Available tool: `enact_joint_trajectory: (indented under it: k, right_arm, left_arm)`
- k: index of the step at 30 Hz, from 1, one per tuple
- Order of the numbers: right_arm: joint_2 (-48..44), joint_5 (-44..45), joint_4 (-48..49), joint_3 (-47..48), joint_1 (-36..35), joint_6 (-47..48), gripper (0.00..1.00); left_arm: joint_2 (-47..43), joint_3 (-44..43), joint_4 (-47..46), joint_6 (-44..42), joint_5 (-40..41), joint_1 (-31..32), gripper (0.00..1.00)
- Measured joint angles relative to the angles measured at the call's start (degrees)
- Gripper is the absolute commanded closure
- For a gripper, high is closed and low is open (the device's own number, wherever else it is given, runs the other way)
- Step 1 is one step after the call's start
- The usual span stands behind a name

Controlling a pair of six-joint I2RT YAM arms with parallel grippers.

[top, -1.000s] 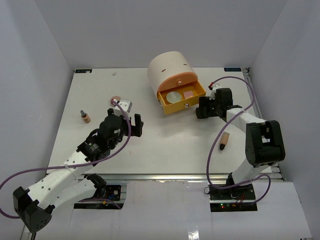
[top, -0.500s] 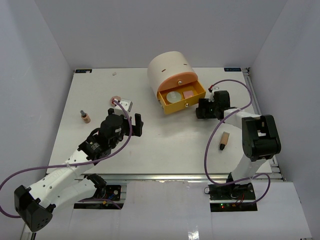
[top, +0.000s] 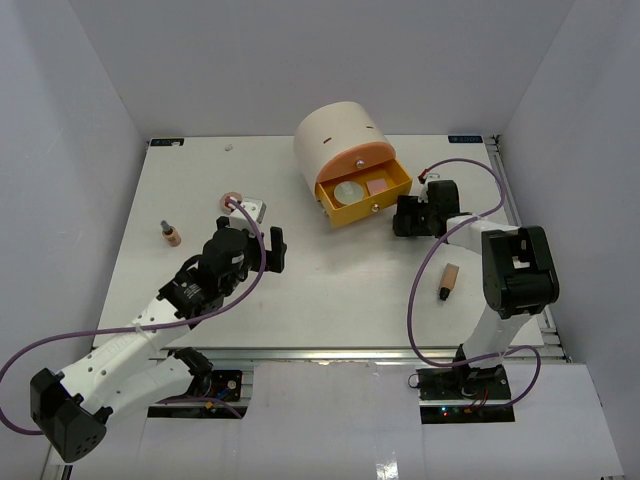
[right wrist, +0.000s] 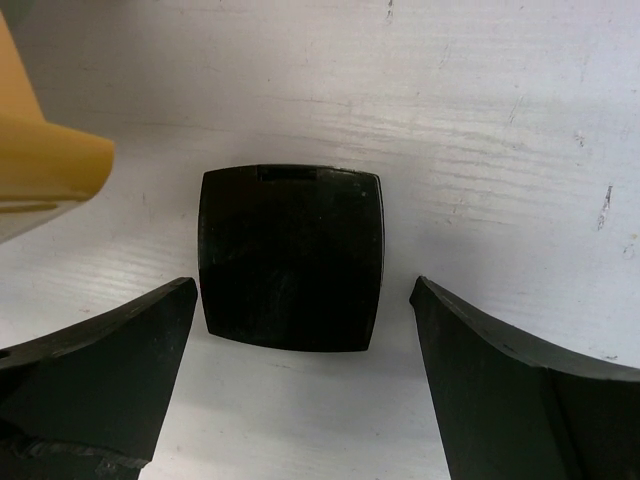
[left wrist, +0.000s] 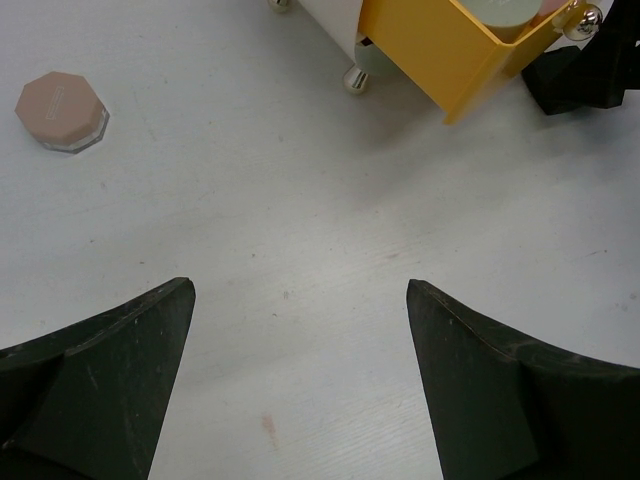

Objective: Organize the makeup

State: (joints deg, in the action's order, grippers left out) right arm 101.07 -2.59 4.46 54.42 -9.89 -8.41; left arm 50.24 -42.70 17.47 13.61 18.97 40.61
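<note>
- One cream drum (top: 338,140) is recorded at upper centre of the top view. One orange drawer (top: 350,216) is pulled open at its lower right.
- Two pieces are counted in the drawer, side by side: one silver-white round compact (top: 348,192) and one pink flat palette (top: 377,187).
- One black square case (right wrist: 290,250) is seen lying flat on the table (top: 330,290), at the centre of the right wrist view, just right of the drawer's corner.
- The right gripper (right wrist: 303,288) is spread apart, with one finger on each side of the case. A strip of table shows between each finger and the case, so nothing is gripped.
- The left gripper (left wrist: 298,295) is spread wide over bare table, left of centre in the top view. Nothing is held.
- Two tan tubes (top: 171,234) are counted on the table, outside the drawer. The first lies at the left, the second tube (top: 449,280) at lower right, well apart.
- One pink disc (top: 231,200) is noted upper left of centre, with the left gripper's wrist camera just beside it.
- One octagonal pink-topped pot (left wrist: 62,110) is seen at upper left of the left wrist view. Whether it matches that disc cannot be told.
</note>
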Motion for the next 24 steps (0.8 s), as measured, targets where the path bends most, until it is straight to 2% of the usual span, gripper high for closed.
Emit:
enact_joint_trajectory:
  k: [2, 15, 24]
  right_arm:
    - [0.3, -0.1, -0.1, 0.4, 0.0, -0.2, 0.01]
    - [1.9, -0.8, -0.4, 2.2, 0.7, -0.3, 0.32]
    - [1.7, -2.0, -0.4, 2.0, 1.5, 0.2, 0.40]
  left_arm:
    - [0.1, 0.0, 0.0, 0.0, -0.1, 0.0, 0.02]
    - [1.0, 0.0, 0.0, 0.0, -0.4, -0.4, 0.02]
    - [1.0, 0.0, 0.0, 0.0, -0.5, -0.4, 0.02]
